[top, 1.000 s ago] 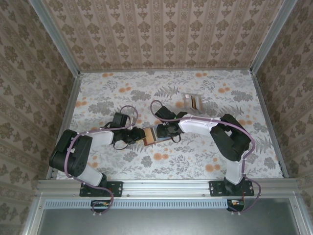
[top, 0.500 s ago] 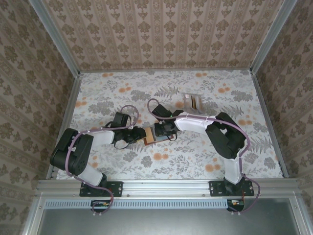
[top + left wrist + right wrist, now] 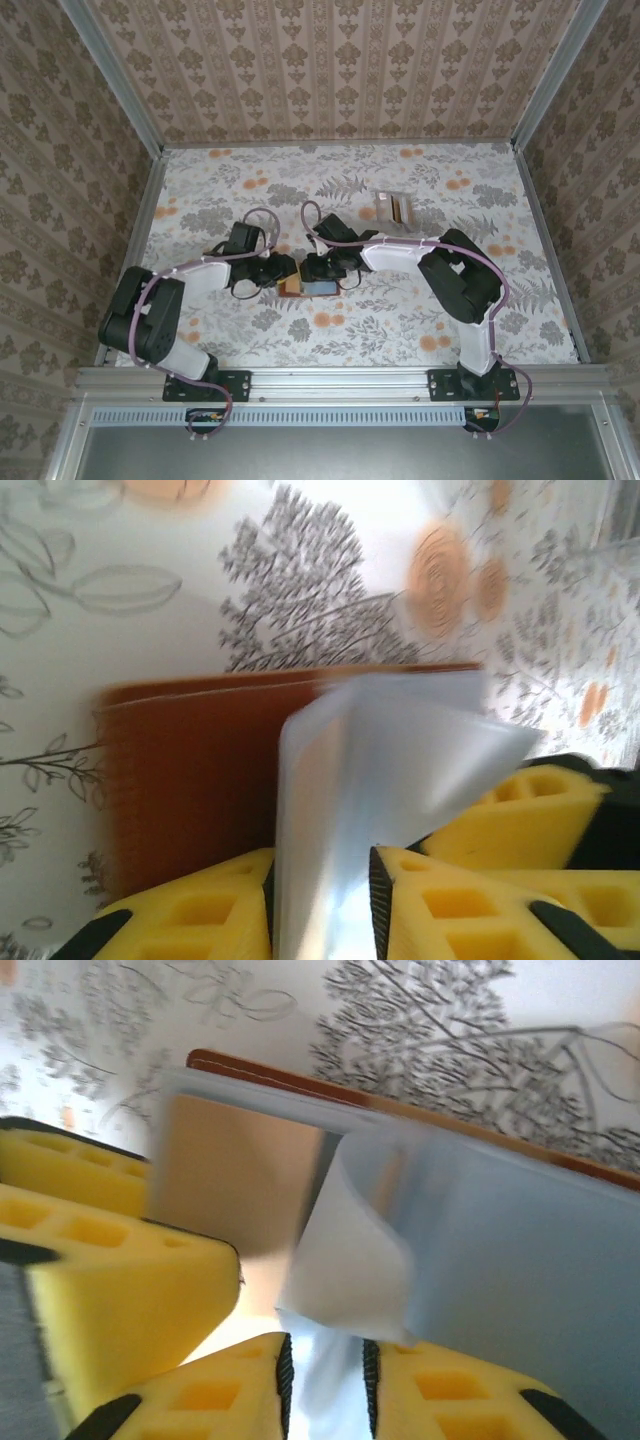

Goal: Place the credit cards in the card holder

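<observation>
The reddish-brown card holder (image 3: pixel 291 285) lies open on the table between both grippers. My left gripper (image 3: pixel 277 271) is part open around a pale, bent plastic-like sleeve (image 3: pixel 400 770) of the card holder (image 3: pixel 180 780). From the other side my right gripper (image 3: pixel 314 270) is part open around a curled pale sleeve (image 3: pixel 350 1270). A tan card (image 3: pixel 230 1180) and a light blue card (image 3: pixel 520 1270) lie against the holder's brown edge (image 3: pixel 300 1082). More credit cards (image 3: pixel 393 207) lie in a small stack at the back right.
The table (image 3: pixel 400 320) has a floral cover and is fenced by patterned walls and metal rails (image 3: pixel 540 240). Both forearms cross the middle of the table, with purple cables looping above them.
My right gripper has moved left onto the holder and narrowed around the pale sleeve. The holder has shifted slightly left and turned, and a light blue face now shows.
</observation>
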You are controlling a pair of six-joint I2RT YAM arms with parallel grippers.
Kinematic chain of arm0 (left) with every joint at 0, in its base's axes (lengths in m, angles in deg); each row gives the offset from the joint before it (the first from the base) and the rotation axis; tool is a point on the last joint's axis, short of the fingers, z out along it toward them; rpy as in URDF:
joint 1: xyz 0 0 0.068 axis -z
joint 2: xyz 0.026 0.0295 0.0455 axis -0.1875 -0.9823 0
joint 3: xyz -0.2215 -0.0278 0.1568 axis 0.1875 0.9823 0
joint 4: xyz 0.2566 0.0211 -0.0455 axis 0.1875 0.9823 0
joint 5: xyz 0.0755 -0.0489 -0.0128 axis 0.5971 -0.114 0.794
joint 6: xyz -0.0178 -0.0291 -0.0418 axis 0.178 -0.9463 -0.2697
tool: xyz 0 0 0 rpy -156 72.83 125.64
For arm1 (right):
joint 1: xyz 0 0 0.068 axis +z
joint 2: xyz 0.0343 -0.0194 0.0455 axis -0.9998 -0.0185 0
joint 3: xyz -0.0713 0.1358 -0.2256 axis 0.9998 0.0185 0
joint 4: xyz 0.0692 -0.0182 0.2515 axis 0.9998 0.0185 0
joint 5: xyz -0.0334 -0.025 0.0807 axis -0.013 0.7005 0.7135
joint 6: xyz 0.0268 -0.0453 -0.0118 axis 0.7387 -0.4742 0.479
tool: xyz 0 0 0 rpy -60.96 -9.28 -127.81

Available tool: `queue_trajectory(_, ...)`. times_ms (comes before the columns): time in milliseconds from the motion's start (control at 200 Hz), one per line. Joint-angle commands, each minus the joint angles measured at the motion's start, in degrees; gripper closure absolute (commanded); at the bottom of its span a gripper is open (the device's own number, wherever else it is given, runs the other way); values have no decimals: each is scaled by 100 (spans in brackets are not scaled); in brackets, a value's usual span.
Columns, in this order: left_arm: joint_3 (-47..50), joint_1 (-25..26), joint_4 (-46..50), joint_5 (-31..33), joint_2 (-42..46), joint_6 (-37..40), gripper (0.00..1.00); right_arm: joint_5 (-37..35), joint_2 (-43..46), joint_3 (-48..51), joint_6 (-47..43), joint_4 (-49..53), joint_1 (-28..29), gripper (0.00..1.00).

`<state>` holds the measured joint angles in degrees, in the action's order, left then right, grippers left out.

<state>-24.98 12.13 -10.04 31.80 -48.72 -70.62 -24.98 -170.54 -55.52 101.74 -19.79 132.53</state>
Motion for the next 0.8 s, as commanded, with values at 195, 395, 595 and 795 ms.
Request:
queue_trajectory(195,-439,-440,1046,67,513,434,66,426,137,-10,-55,-368,-2,72)
queue_trajectory(395,-403,-621,1391,266,838,624,65,416,18,-48,52,-454,-31,69)
queue_trajectory(595,-253,-785,1632,391,1446,833,60,225,-190,-155,163,-399,-34,66)
queue_trajectory(795,61,-1047,1611,191,1793,792,57,316,-374,-399,243,-490,-5,65)
